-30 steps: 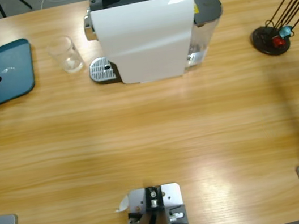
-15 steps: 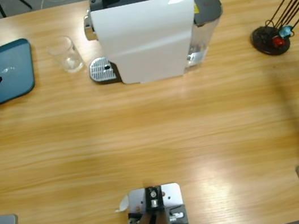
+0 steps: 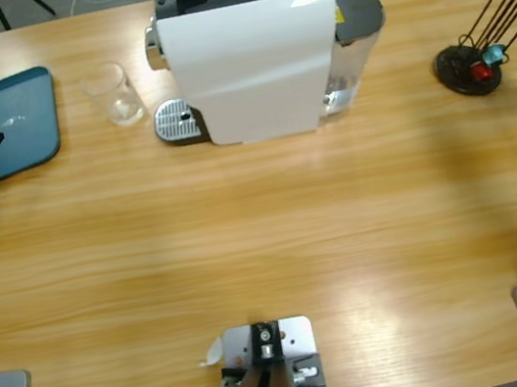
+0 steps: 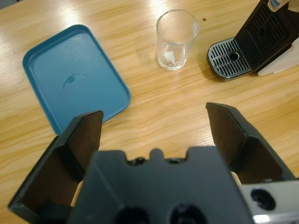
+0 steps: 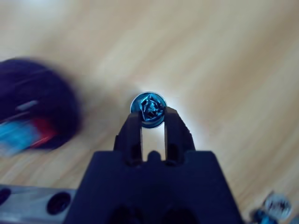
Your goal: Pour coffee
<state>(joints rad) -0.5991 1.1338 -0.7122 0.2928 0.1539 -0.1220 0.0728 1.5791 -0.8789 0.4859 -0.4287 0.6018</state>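
With the glass tumbler (image 4: 176,40) standing between the blue tray (image 4: 70,77) and the coffee machine's drip grate (image 4: 231,64), the left gripper (image 4: 156,135), jaws spread, should approach level; the right gripper (image 5: 148,122) pinches a small blue capsule (image 5: 148,109).

We see a table (image 3: 267,242) of glossy, grained wood. The tray (image 4: 70,77) looks like smooth teal plastic with a soft sheen. The tumbler (image 4: 176,39) is clear glass. The coffee machine (image 3: 250,51) has a glossy white plastic shell, and its drip grate (image 4: 231,63) is perforated silvery metal.
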